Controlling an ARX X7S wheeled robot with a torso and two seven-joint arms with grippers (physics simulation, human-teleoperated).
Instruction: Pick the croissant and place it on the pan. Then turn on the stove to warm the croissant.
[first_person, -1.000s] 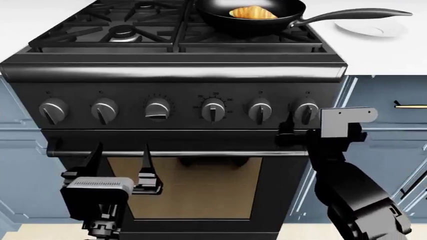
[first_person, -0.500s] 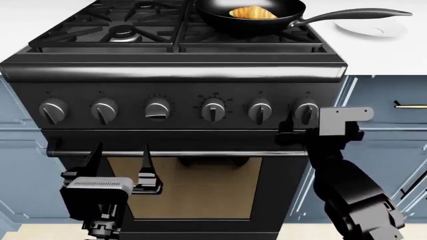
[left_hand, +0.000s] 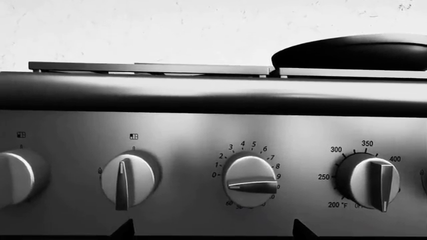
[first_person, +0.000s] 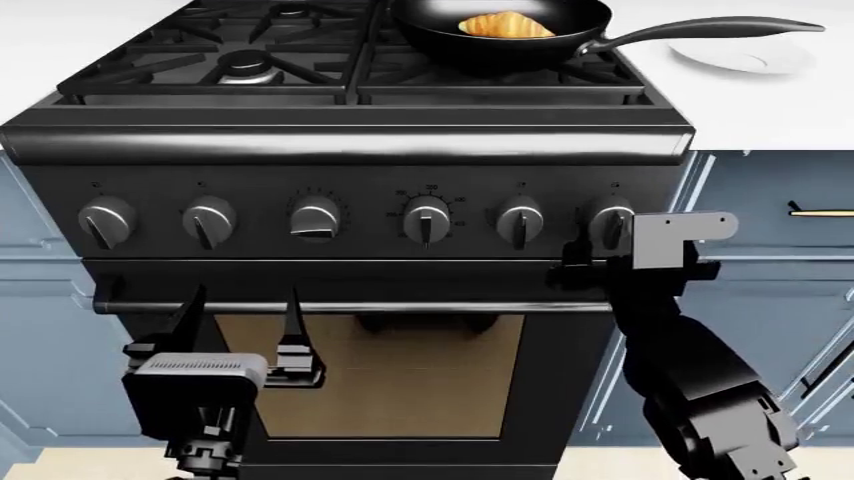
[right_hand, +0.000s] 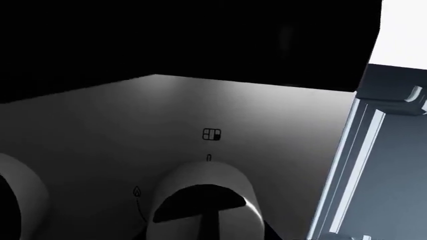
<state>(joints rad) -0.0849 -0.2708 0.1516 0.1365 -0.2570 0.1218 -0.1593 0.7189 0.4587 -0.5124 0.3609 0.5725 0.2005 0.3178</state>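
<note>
Left wrist view: the stove (left_hand: 200, 95) front fills the picture, its grey knobs in a row. The second knob (left_hand: 127, 181) points straight down, the numbered knob (left_hand: 250, 181) has its bar lying sideways, and the temperature knob (left_hand: 373, 184) stands upright. Above the top edge at the right shows the dark underside of the pan (left_hand: 353, 52). Two dark tips of the left gripper just peek in at the near edge, spread well apart.

Head view: the croissant (first_person: 505, 25) lies inside the pan (first_person: 441, 25), which sits on the far right burner, its handle reaching right toward a white plate (first_person: 747, 55) on the tabletop (first_person: 774, 110). The left gripper (first_person: 243, 305) hangs before the oven door, fingers wide apart and holding nothing. The right gripper (first_person: 587, 262) is at the rightmost knob (first_person: 611, 222); its opening cannot be judged here.

Right wrist view: that knob (right_hand: 203, 205) sits very close, a burner symbol (right_hand: 211, 134) printed above it. No fingers show clearly, so the right gripper's state stays unknown.
</note>
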